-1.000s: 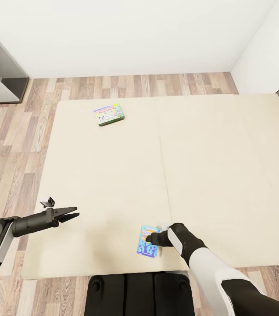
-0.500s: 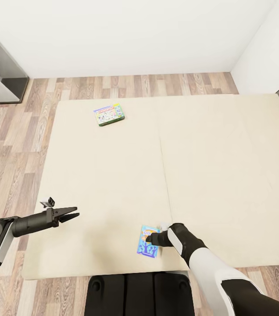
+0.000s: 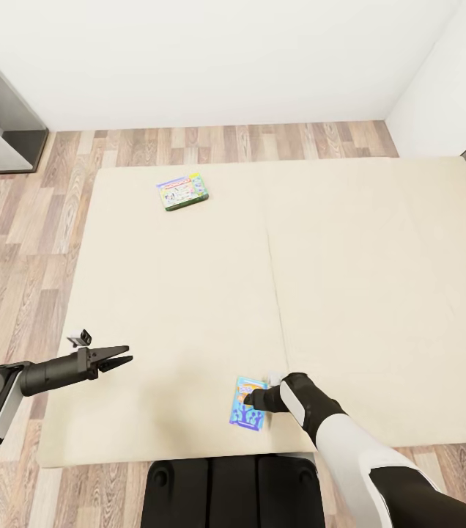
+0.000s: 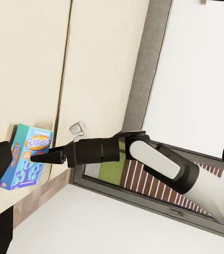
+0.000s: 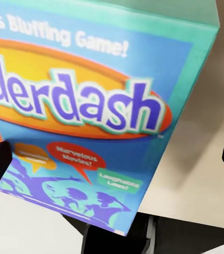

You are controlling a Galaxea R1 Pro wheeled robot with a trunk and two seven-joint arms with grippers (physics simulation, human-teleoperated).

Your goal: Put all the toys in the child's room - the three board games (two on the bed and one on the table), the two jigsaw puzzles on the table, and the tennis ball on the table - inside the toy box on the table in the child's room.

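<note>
While two board games (image 3: 247,404) lie on the cream bed (image 3: 335,293), the left hand (image 3: 121,358) hovers open, right hand's (image 3: 251,401) grip unclear.

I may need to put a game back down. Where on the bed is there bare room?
The bed is mostly bare: its whole right section, and the stretch between the green-bordered game and the blue game. Only the near edge by the right gripper is crowded.
</note>
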